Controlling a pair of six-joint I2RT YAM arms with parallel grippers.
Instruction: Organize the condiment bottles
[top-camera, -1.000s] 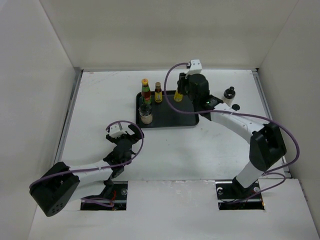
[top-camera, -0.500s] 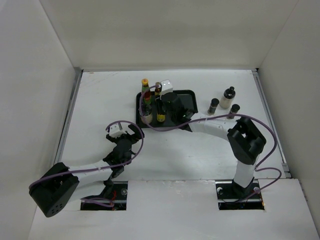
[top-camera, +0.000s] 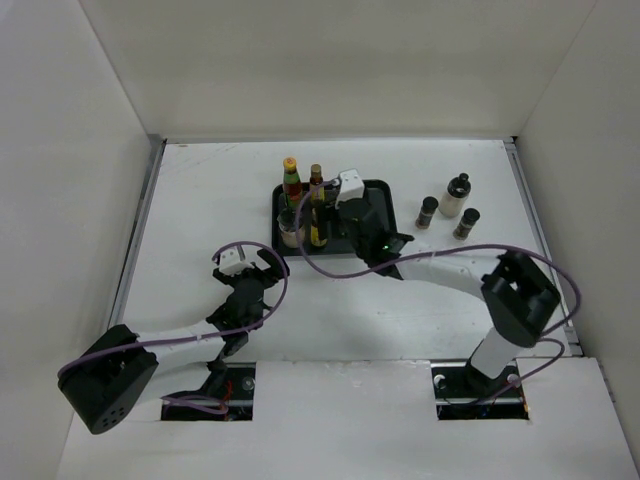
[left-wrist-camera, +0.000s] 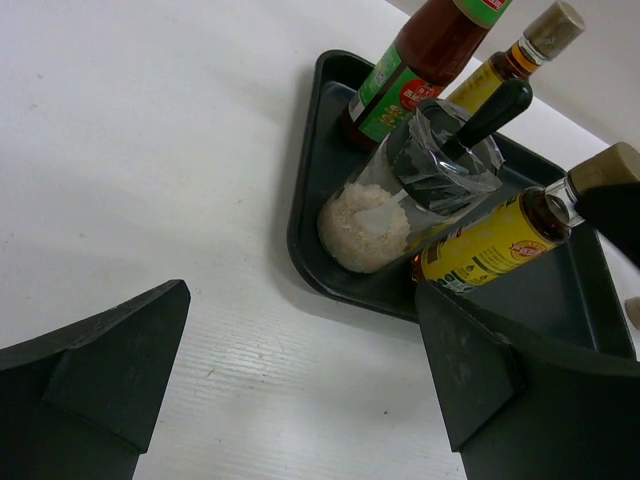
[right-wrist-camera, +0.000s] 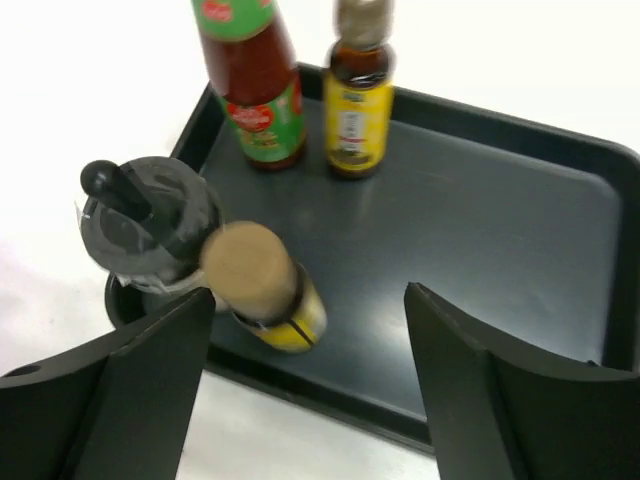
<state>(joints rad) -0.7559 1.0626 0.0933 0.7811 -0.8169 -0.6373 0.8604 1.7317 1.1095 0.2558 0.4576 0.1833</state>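
Four condiment bottles stand on the black tray (top-camera: 372, 222): a red one with a green neck (top-camera: 291, 181), a brown one with a yellow label (top-camera: 316, 183), a dark-lidded jar of white powder (top-camera: 290, 231) and a tan-capped yellow bottle (top-camera: 318, 233). My right gripper (top-camera: 333, 224) hovers over the tray's front left, open. The yellow bottle (right-wrist-camera: 258, 282) stands free just inside the left finger (right-wrist-camera: 140, 385), next to the jar (right-wrist-camera: 143, 222). Three dark-capped jars (top-camera: 458, 193) wait on the table at the right. My left gripper (top-camera: 262, 263) is open and holds nothing, low over the table before the tray's corner (left-wrist-camera: 312, 262).
White walls enclose the table on the left, back and right. The tray's right half (right-wrist-camera: 490, 225) is bare. In the left wrist view the red bottle (left-wrist-camera: 405, 80) and the brown bottle (left-wrist-camera: 505, 72) stand behind the jar (left-wrist-camera: 400, 195).
My right gripper carried the yellow bottle from the tray's back right to its front left, beside the jar, and then opened off it. The left arm has not moved.
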